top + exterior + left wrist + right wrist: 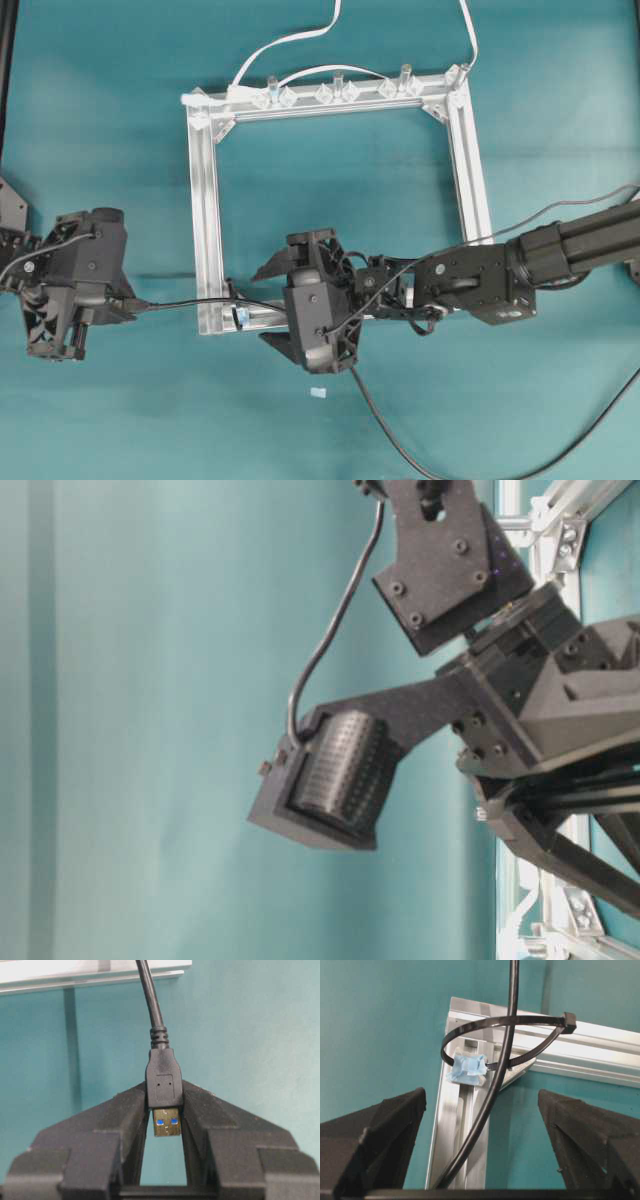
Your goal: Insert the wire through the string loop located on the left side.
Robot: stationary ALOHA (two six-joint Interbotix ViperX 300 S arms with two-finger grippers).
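Black wire (164,1080) pinched at its plug in left tool (165,1110) — right tool (480,1110) spread wide, empty-handed.

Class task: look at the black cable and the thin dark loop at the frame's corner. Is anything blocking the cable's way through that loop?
Nothing visible blocks it. In the right wrist view, the thin black wire already runs through the dark string loop, with its plug in the left gripper.

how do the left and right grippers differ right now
The left gripper is shut on the wire's plug; the right gripper stands wide open, holding nothing. The left sits outside the aluminium frame on its left; the right hovers over the frame's lower corner by the string loop. Both are black.
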